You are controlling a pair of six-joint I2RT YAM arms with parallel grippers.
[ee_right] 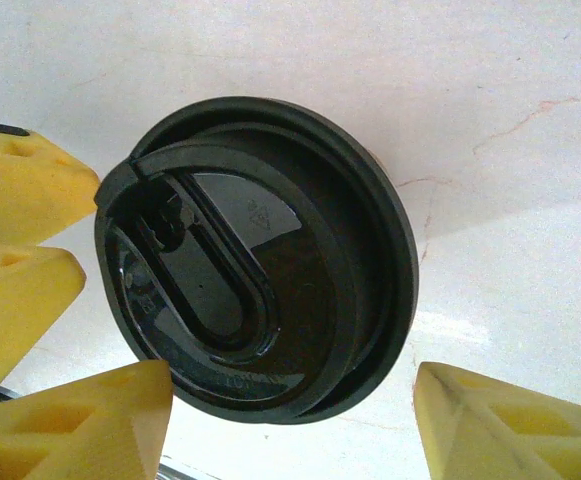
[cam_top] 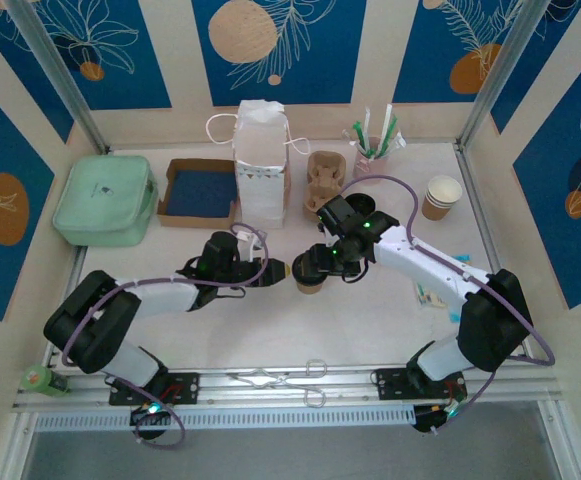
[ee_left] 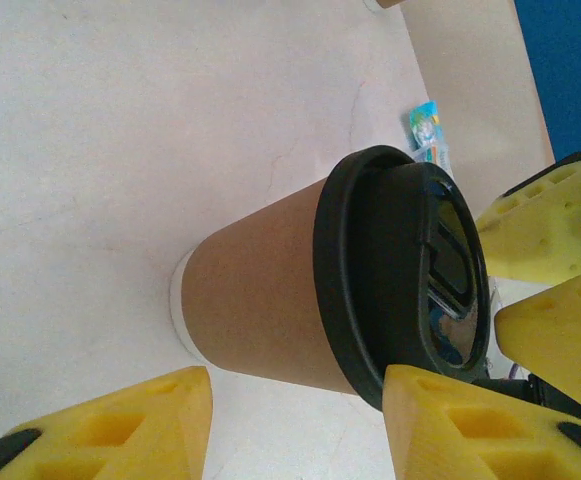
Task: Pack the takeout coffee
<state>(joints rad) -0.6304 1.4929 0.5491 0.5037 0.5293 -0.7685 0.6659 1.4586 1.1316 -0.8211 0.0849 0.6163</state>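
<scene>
On the left, we see the left arm lying low over the table (cam_top: 370, 325), folded at the elbow near its base, forearm reaching right. The left gripper (cam_top: 275, 270) points sideways at the takeout coffee (ee_left: 260, 300). Its jaws are about half spread with nothing between them, and the tips stop just beside the black lid (ee_right: 260, 260) (one yellow finger (ee_left: 460, 430) overlaps the lid's rim in its own camera, and we cannot tell whether it touches).

The coffee stands upright near the middle of the table, in front of the white paper bag (cam_top: 260, 160). From the left wrist we get the cup's kraft side and pale base. From the right wrist we look straight down on the lid and its sip tab.

On the right, the right arm rises from its base, bends at the elbow and reaches left, wrist tipped down over the cup. The right gripper (ee_right: 292, 400) hangs above the lid, jaws spread wide, gripping nothing.
</scene>
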